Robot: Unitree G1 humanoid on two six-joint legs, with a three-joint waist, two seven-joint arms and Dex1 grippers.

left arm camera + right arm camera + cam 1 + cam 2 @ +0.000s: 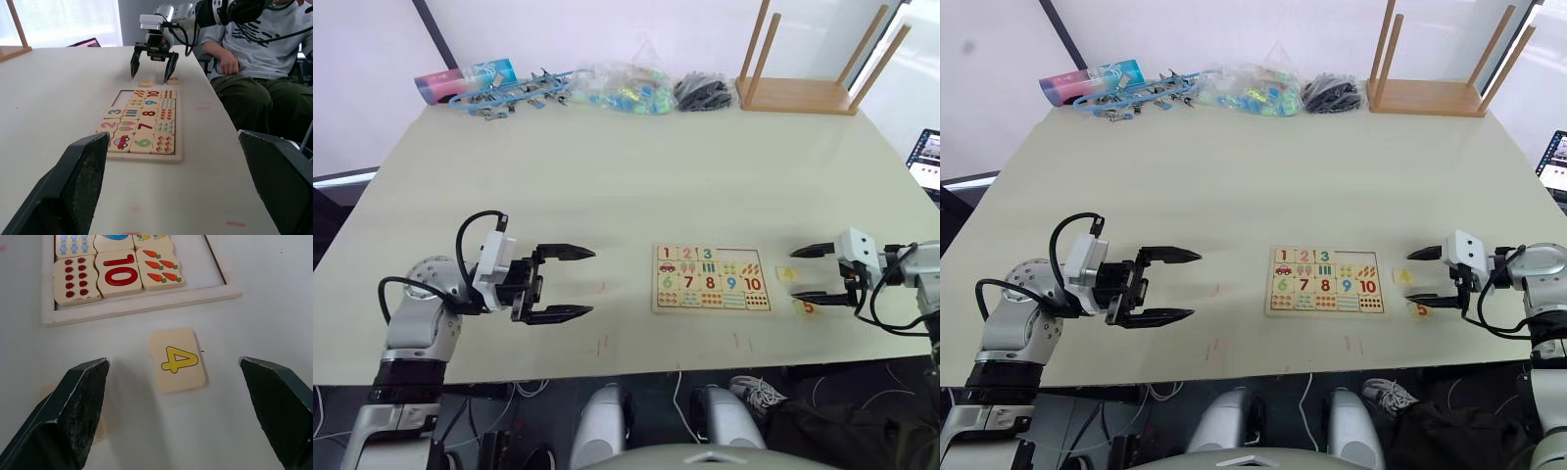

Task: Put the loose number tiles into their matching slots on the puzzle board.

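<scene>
The puzzle board (pixel 713 279) lies flat near the table's front edge, right of centre, and most of its tiles are seated. Two slots (pixel 741 254) at the right end of its top row show bare wood. Just right of the board lie two loose number tiles, a yellow 4 (pixel 177 360) and an orange 5 (pixel 806 307). My right gripper (pixel 794 273) is open and hangs low over them, with the 4 between its fingers and the 5 beside its near finger. Well left of the board, my left gripper (pixel 563 284) is open and holds nothing.
An upturned wooden stool (pixel 798 93) stands at the back right. Plastic bags (pixel 626 88), blue tools (pixel 509 93) and black cables (pixel 705 93) line the far edge. A person (pixel 254 58) sits at the table's right side, near a laptop (pixel 928 162).
</scene>
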